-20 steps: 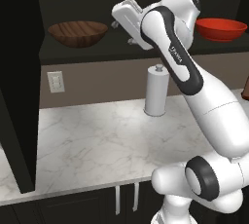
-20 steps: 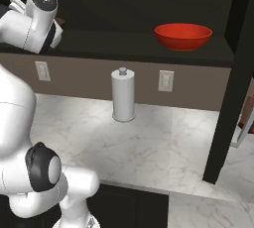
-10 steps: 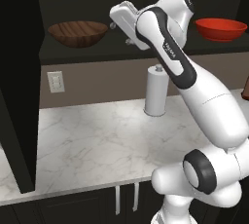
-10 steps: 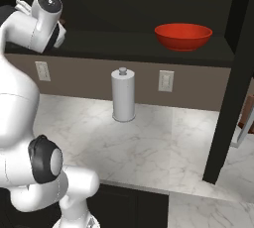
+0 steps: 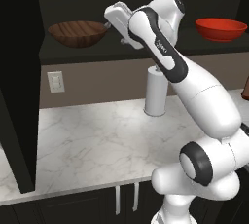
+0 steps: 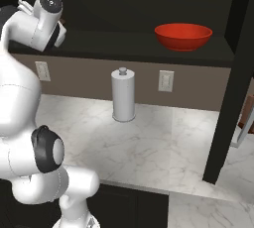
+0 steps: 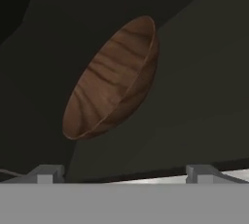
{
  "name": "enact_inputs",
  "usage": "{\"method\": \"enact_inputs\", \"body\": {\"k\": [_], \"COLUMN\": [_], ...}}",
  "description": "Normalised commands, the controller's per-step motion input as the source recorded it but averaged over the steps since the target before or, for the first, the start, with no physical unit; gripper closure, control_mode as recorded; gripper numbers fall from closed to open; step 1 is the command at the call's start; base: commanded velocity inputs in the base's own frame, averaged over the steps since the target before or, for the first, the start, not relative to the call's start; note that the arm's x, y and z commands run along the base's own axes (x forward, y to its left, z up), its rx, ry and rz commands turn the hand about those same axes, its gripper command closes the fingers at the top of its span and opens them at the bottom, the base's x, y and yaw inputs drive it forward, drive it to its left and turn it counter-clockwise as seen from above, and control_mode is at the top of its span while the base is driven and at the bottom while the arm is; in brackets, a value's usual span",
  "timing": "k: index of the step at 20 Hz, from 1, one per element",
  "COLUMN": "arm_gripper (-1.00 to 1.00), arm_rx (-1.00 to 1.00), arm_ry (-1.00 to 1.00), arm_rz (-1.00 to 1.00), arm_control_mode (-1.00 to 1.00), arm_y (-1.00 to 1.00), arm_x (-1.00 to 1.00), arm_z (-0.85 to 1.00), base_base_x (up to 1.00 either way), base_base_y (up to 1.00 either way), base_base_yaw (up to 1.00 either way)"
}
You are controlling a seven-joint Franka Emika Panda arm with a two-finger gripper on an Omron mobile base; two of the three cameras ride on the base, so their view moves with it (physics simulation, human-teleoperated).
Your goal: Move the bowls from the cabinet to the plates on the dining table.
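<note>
arm up at the open cabinet, jaws spread before the wooden bowl

the near-black cabinet [image 5: 19,96] takes up most of what i can see, its door swung open at nine o'clock in the left base view and its dark shelf running across the top of the scene. below it the marble tabletop [image 5: 97,145] stretches out pale and veined. the white arm [image 5: 194,96] rises from four o'clock in the left base view and reaches up toward eleven o'clock, its hand level with the shelf.

a white paper towel roll [image 6: 123,95] stands upright on the tabletop near the back wall, at about the centre of the right base view. the wooden bowl [image 5: 78,33] sits upright on the shelf at ten o'clock in the left base view, just beside the hand and not touching it. in the hand view it shows tilted, centred a little toward eleven o'clock, streaked grain plain to see. the red bowl [image 6: 183,35] sits on the same shelf at one o'clock in the right base view, well apart from the wooden one.

the gripper [image 7: 124,172] has its jaws released and spread wide, holding nothing. two pale wall outlets [image 6: 165,81] sit on the brown back wall under the shelf.
</note>
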Motion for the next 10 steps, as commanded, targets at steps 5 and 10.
{"method": "enact_inputs", "body": {"k": [5,10], "arm_gripper": [-1.0,-1.0], "arm_rx": [0.0,0.0], "arm_ry": [0.0,0.0], "arm_rz": [0.0,0.0], "arm_control_mode": [-1.0,-1.0], "arm_y": [0.1,0.08], "arm_x": [0.31,0.3], "arm_z": [-0.01,0.0], "base_base_x": [0.0,0.0], "base_base_y": [0.0,0.0], "base_base_yaw": [0.0,0.0]}}
